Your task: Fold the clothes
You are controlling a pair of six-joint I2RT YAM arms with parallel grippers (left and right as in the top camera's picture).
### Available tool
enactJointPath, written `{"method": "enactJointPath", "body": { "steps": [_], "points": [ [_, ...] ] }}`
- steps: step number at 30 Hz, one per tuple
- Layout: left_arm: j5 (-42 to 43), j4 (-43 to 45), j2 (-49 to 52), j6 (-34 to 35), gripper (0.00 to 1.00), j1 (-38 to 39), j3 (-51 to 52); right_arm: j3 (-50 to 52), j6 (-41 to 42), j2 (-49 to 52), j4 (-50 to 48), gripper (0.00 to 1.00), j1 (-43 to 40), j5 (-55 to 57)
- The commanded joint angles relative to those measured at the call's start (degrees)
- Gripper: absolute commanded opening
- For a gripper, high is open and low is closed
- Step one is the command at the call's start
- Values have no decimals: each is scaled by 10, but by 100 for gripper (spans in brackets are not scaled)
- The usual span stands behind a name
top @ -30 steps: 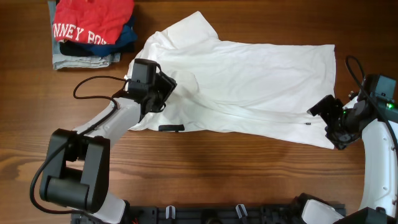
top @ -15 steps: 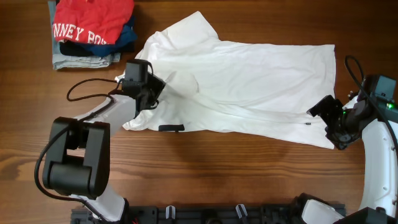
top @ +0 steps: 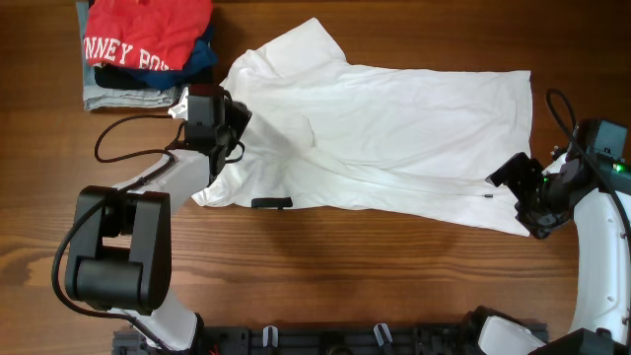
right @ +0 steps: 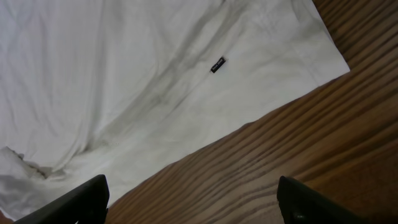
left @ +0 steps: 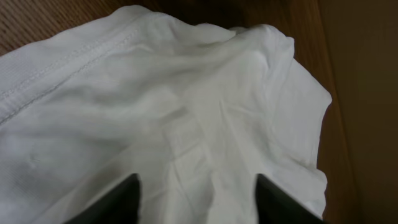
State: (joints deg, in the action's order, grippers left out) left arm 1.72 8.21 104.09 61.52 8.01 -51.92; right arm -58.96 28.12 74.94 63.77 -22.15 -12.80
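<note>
Shirt (top: 394,128) is bunched at 9 o'clock under the spread left gripper (left: 196,186); the right gripper (right: 193,202) is spread too. Extra folds may be pinched.

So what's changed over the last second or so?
Seen from overhead, the left end effector slid toward the top left across the white T-shirt, ending at its edge near the stack of folded clothes. Its jaws are apart and grip nothing visible. The right end effector stayed open at the shirt's opposite corner, and the shirt barely shifted.
</note>
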Motion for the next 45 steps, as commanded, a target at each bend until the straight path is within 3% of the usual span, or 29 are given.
{"method": "enactJointPath", "body": {
  "steps": [1, 6, 7, 9, 11, 12, 15, 19, 24, 26, 35, 43, 45],
  "points": [
    [5, -2, 5, -89, 99, -3, 1, 5, -12, -1, 2, 88, 2, 12],
    [45, -130, -110, -96, 99, -10, 0, 5, -14, -1, 5, 88, 2, 12],
    [49, -177, -156, -115, 94, -9, 0, 5, -23, -1, 8, 88, 2, 12],
    [53, -276, -247, -149, 71, 0, 0, 6, -38, -1, 36, 81, 2, 3],
    [53, -358, -297, -148, 45, 15, 0, 6, -40, -1, 74, 65, 2, -4],
    [53, -409, -304, -148, 22, 35, 1, 18, -42, -2, 86, 55, 2, -18],
    [54, -453, -264, -148, 17, 76, 3, 81, -42, -2, 43, 51, 2, -34],
    [95, -427, -157, -146, 5, 106, 3, 188, -32, -1, -86, 48, 2, -110],
    [84, -383, -70, -148, 4, 100, 3, 217, 1, 19, -177, 43, 2, -104],
    [61, -385, -49, -148, 4, 87, 3, 217, 38, 39, -193, 31, 2, -78],
    [-11, -423, -12, -148, 4, -21, 3, 217, 97, 141, -235, 27, 2, -9],
    [-58, -457, -12, -148, 4, -76, 3, 152, 115, 141, -186, 23, 0, 54],
    [-57, -476, -19, -148, 4, -76, 2, 123, 115, 141, -149, 14, 0, 64]
  ]
}}
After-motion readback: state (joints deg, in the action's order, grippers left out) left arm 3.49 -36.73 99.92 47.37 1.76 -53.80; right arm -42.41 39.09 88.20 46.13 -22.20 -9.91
